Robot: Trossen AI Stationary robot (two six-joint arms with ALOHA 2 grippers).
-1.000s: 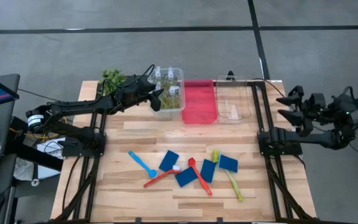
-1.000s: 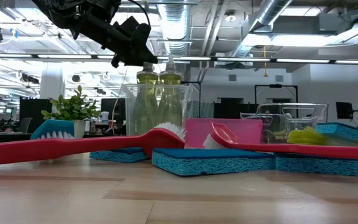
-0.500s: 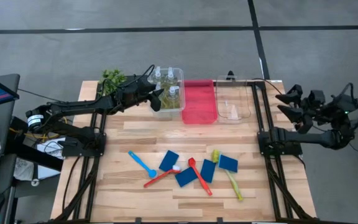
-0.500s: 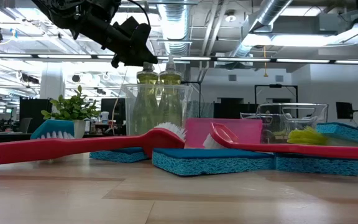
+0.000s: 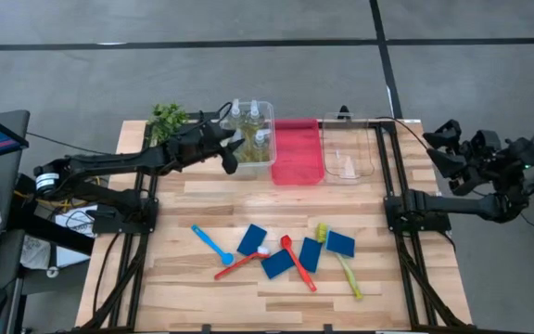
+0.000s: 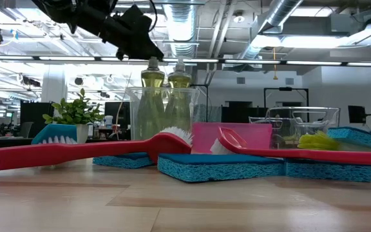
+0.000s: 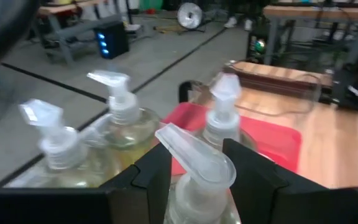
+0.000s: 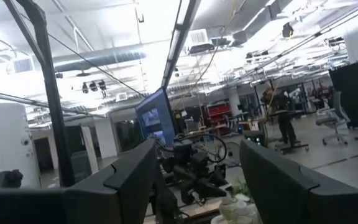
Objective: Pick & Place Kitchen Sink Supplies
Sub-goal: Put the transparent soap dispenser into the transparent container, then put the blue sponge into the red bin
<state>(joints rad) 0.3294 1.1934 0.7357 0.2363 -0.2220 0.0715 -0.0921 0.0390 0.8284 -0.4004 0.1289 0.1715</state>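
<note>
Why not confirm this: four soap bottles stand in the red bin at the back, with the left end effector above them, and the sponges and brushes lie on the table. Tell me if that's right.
One thing is wrong: the four bottles stand in the clear bin, not the red bin beside it, as the high view shows. The rest holds: the left end effector is above them, and the sponges and brushes lie on the table.

Left wrist view: nearest bottle (image 7: 194, 186) cut off at the picture's edge, only its pump top showing between the spread fingers.

Low view: bottles' lower parts (image 6: 163, 113) hidden behind red brush (image 6: 82, 152) and sponges (image 6: 221, 166). Left arm cut off at 11 o'clock.

High view: clear bin contents (image 5: 349, 167) too small to tell.
</note>
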